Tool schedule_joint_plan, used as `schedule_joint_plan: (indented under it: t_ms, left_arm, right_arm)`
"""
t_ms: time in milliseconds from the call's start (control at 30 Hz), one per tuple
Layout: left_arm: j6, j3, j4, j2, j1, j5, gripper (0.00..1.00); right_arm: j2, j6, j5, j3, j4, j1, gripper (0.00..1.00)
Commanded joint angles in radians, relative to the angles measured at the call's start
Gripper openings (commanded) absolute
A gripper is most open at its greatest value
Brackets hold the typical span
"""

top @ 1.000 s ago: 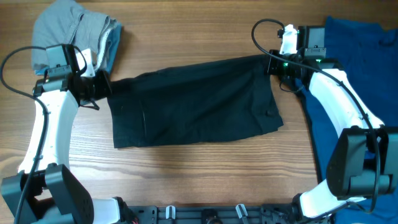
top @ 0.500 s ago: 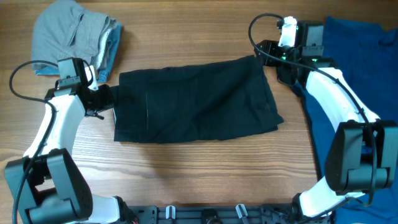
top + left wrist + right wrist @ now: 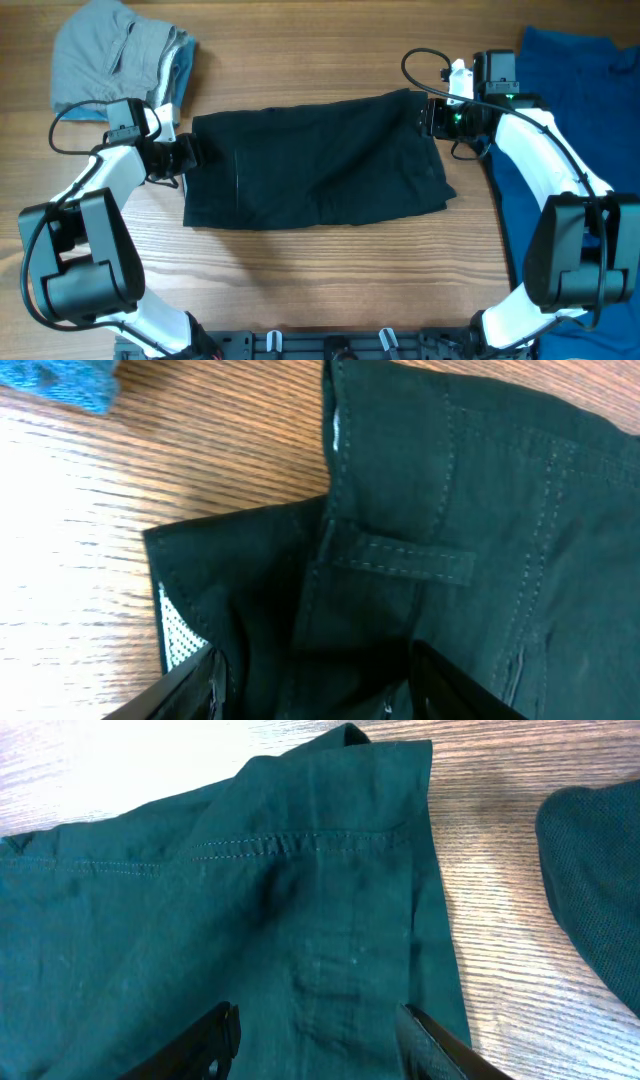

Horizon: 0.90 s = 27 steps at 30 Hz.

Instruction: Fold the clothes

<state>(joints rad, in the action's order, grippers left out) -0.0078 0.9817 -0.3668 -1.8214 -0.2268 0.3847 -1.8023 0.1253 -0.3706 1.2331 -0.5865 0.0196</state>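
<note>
black garment (image 3: 315, 160) lies flat mid-table (image 3: 320, 280). left pincer (image 3: 187, 155) sits at its left edge, right pincer (image 3: 428, 115) at its upper right corner. both about half open, cloth under the fingers. blue garment (image 3: 570, 130) on the right, grey garment (image 3: 110, 55) upper left.

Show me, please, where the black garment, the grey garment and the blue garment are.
black garment (image 3: 320, 165): overhead view, middle of its flat cloth.
grey garment (image 3: 105, 55): overhead view, top of the crumpled heap.
blue garment (image 3: 590, 75): overhead view, bare cloth near its far edge.
</note>
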Motion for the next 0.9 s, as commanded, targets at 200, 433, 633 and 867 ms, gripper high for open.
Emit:
schedule_joint_plan:
  t_ms: [200,433,633,867]
  left_arm:
    - [0.03,-0.012,-0.033,-0.026,-0.005,0.169,0.51]
    - [0.032,0.013,-0.033,-0.006,-0.019,0.243,0.5]
    - [0.061,0.013,-0.033,-0.1,0.0,0.267,0.46]
    - [0.072,0.035,-0.008,-0.092,-0.009,0.329,0.13]
  right_arm:
    - [0.002,-0.02,-0.019,0.003,-0.005,-0.002,0.54]
    - [0.002,-0.02,-0.019,0.003,-0.005,-0.002,0.54]
    - [0.002,-0.018,-0.019,0.003,-0.005,-0.002,0.54]
    - [0.002,-0.018,-0.019,0.003,-0.002,-0.002,0.53]
